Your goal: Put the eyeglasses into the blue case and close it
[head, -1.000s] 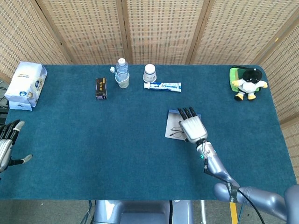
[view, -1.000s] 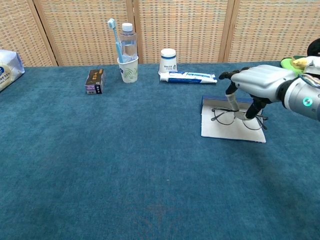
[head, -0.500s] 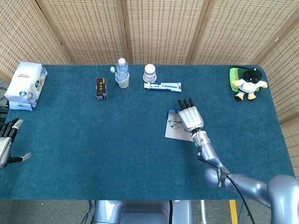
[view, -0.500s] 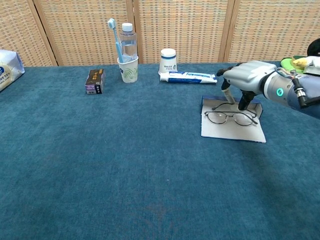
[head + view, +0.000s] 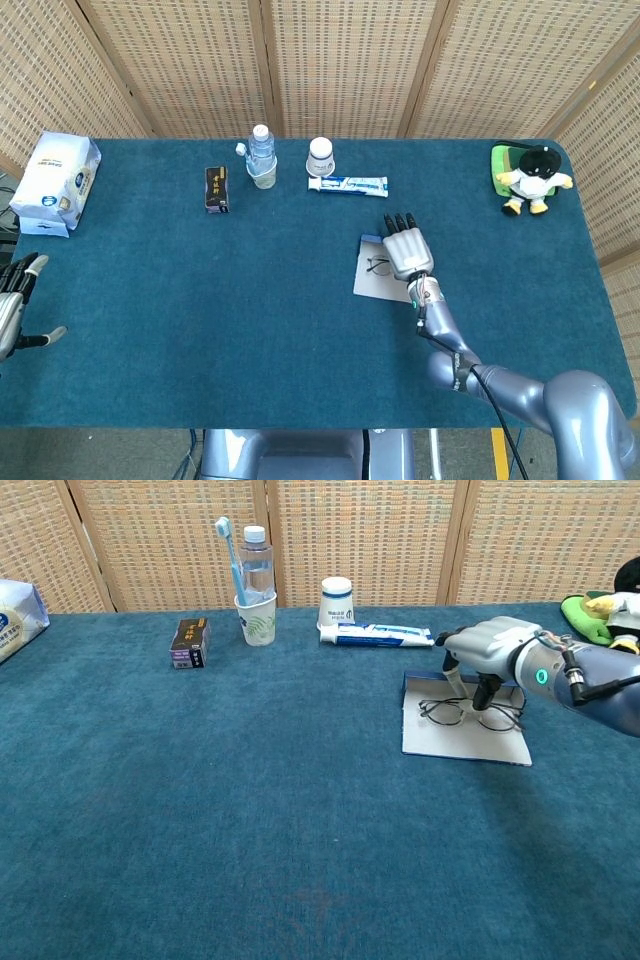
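The eyeglasses point(image 5: 445, 712) point(image 5: 378, 266) lie on the pale inner face of the open blue case point(image 5: 465, 748) point(image 5: 372, 285), which lies flat on the right half of the table. My right hand point(image 5: 490, 645) point(image 5: 407, 250) arches over them, palm down. Its thumb and a finger reach down close together at the bridge between the lenses. The right half of the glasses is hidden under the hand in the head view. My left hand point(image 5: 12, 305) hovers at the table's left edge, fingers spread, holding nothing.
Along the back stand a dark box point(image 5: 189, 642), a paper cup with a toothbrush point(image 5: 258, 620), a water bottle point(image 5: 255, 565), a white jar point(image 5: 336, 600) and a toothpaste tube point(image 5: 385, 635). A tissue pack point(image 5: 55, 180) sits far left, a plush toy point(image 5: 530, 178) far right.
My right hand has shifted toward the back of the case, and the eyeglasses have slid with it toward the blue rim. The left hand has barely moved.
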You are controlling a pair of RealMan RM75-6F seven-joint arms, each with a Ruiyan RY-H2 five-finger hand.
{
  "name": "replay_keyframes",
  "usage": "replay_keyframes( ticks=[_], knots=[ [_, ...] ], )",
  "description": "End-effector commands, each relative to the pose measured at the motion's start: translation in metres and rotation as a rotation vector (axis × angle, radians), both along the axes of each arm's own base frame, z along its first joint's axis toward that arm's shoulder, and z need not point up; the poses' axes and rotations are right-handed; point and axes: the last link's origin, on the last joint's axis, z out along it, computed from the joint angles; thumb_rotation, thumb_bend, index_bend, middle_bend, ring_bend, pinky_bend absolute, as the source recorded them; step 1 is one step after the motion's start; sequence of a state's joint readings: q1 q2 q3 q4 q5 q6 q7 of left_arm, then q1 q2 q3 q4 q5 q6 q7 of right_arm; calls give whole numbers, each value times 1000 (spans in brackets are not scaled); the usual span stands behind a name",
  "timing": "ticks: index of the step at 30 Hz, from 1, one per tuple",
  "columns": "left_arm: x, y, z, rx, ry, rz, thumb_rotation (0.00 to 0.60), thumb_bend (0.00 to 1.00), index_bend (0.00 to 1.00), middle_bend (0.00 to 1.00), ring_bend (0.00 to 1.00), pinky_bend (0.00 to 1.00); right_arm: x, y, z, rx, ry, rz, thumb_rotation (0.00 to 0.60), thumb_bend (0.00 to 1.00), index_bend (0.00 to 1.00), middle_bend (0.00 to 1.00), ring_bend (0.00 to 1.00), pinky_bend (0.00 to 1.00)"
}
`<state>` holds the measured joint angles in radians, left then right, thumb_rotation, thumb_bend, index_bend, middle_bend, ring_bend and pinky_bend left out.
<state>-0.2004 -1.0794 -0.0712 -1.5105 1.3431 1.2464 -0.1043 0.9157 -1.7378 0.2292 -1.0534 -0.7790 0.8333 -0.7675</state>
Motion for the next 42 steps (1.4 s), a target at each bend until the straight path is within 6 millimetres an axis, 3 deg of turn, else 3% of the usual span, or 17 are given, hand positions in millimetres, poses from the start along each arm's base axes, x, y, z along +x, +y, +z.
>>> replay_keyframes(
  ticks=[1,19,26,32,42],
  knots=[
    [0,0,1,2,-2,1,600,0,0,0,0,0,1,-1,-2,-7,-4,-2,600,440,616,47,0,80],
    [-1,-1,4,8,-16,-1,600,0,0,0,0,0,0,-9,-9,-47,47,22,600,383,598,46,0,115],
    [0,-2,5,8,-18,-4,600,0,0,0,0,0,2,-10,-7,-60,13,14,600,206,408,35,0,115],
    [0,-2,4,9,-16,-7,600,0,0,0,0,0,4,-6,-5,-67,-18,25,600,194,260,5,0,115],
    [2,-4,4,8,-17,-12,600,0,0,0,0,0,12,-4,5,-128,-127,45,600,188,126,0,0,120]
  ],
)
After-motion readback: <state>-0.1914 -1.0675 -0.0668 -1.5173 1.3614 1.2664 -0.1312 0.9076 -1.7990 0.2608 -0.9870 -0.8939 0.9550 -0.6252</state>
